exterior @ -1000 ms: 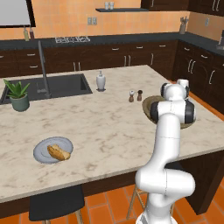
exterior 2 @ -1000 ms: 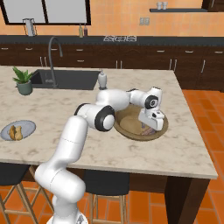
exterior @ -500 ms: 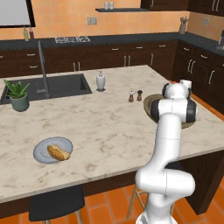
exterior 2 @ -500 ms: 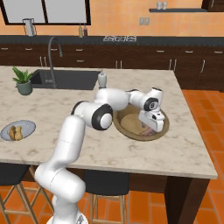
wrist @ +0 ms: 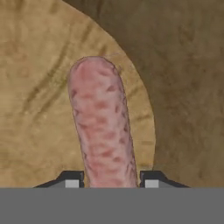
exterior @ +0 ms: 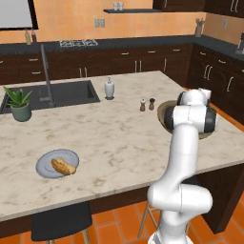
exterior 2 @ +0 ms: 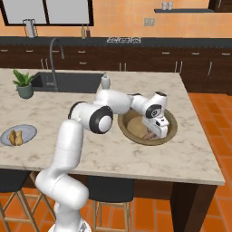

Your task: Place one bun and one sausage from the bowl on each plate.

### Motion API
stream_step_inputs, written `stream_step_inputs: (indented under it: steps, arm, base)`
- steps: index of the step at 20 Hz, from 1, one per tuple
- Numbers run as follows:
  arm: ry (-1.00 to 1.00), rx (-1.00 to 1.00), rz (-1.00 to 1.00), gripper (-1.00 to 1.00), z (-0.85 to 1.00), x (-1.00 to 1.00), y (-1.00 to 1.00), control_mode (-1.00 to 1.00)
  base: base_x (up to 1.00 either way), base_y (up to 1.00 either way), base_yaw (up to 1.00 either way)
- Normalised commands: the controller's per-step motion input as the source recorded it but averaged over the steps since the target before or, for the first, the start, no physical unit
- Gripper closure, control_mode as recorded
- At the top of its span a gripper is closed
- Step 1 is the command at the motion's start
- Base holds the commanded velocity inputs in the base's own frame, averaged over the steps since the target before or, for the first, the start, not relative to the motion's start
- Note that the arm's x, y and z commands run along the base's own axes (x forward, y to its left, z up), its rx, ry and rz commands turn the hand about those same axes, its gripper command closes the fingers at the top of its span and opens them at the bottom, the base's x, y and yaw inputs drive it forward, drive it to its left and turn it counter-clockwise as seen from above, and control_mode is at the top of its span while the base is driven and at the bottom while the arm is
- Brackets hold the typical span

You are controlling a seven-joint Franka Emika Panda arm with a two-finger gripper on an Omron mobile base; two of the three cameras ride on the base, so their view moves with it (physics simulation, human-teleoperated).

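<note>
The gripper [exterior 2: 152, 132] reaches down into the wooden bowl [exterior 2: 168, 133] at the right end of the marble desk [exterior: 114, 138]. In the hand view a pink sausage [wrist: 103, 127] lies on the bowl's pale floor and runs straight between the two finger tips [wrist: 71, 179], one tip on either side of its near end. The jaws stand about a sausage-width apart; whether they already press on it I cannot tell — the tips barely rise into that view.

In the right base view the sausage [exterior 2: 149, 135] shows as a small pinkish shape just under the hand, toward the bowl's near side.

At the left near part of the desk sits the grey-blue plate [exterior: 45, 163], well apart from the bowl, with a golden-brown bun [exterior: 64, 166] on it. From the right base view the plate [exterior 2: 30, 131] seems to carry two small brownish pieces.

Farther back, a potted plant [exterior: 19, 103] stands beside the dark sink [exterior: 71, 93], a white soap bottle [exterior: 109, 88] stands at the sink's right corner, and two shakers [exterior: 147, 104] stand just left of the bowl.
</note>
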Motion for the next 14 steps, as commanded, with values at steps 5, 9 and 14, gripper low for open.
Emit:
stream_step_inputs:
  steps: [5, 9, 14]
  arm:
    - [-0.12, 0.01, -0.05, 1.00, 0.63, -0.15, 0.42, -1.00]
    - [-0.14, 0.00, -0.02, 1.00, 0.99, -0.48, 0.55, -1.00]
    - [-0.19, 0.00, 0.05, 1.00, 0.71, -0.56, 0.83, -1.00]
  base:
    - [0.00, 0.00, 0.00]
    - [0.00, 0.00, 0.00]
    - [0.00, 0.00, 0.00]
